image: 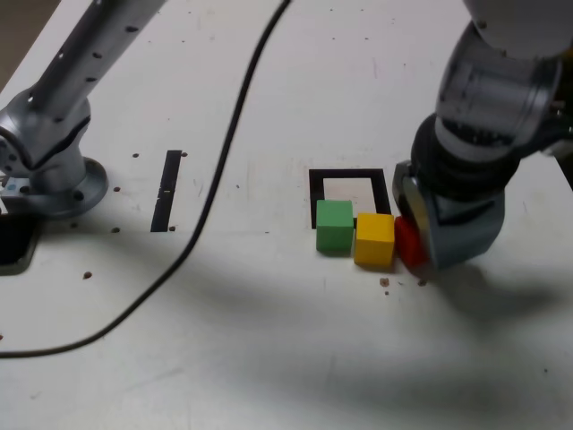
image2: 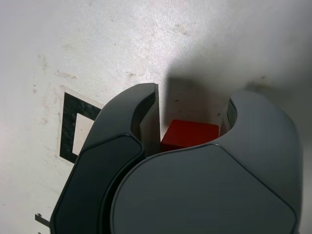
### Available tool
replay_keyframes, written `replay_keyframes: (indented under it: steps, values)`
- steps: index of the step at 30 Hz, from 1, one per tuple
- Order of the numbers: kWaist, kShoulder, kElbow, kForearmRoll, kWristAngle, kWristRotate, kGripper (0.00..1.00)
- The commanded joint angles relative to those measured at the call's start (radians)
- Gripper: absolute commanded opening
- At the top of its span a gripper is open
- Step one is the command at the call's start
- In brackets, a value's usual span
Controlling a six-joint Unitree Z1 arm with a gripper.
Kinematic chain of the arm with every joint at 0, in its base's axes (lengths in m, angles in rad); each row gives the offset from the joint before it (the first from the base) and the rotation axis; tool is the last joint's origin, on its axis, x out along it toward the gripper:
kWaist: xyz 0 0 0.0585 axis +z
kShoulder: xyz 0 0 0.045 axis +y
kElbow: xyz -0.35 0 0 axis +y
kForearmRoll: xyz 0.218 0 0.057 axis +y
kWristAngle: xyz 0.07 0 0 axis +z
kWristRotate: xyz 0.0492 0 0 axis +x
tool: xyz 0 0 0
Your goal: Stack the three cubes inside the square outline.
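Three cubes lie in a row just in front of the square outline (image: 349, 175): a green cube (image: 334, 224), a yellow cube (image: 374, 238) and a red cube (image: 408, 242), the red one at the exterior view's right end. My gripper (image: 421, 237) is lowered over the red cube and hides most of it. In the wrist view the red cube (image2: 190, 135) sits between the two grey jaws of my gripper (image2: 194, 105), which are closed against its sides. Part of the outline (image2: 68, 112) shows beside one jaw. The green and yellow cubes rest on the table, outside the outline.
A straight black tape strip (image: 166, 190) lies on the white table at the exterior view's left. A black cable (image: 215, 179) runs across the table from the top to the lower left. The arm's base (image: 49, 170) stands at the far left. Small dark crumbs dot the surface.
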Motion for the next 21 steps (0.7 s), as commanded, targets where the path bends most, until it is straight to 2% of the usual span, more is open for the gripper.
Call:
replay_keyframes:
  steps: [1,5,11,17,21]
  values:
    - [-0.001,-0.027,-0.016,0.011,-0.001,-0.019,0.37]
    - [-0.001,-0.076,-0.042,0.035,0.001,-0.067,0.37]
    - [0.019,-0.117,-0.049,0.06,0.027,-0.141,0.37]
    - [0.103,-0.176,0.003,0.063,0.035,-0.268,0.37]
    - [0.148,-0.202,0.055,0.064,0.039,-0.305,0.37]
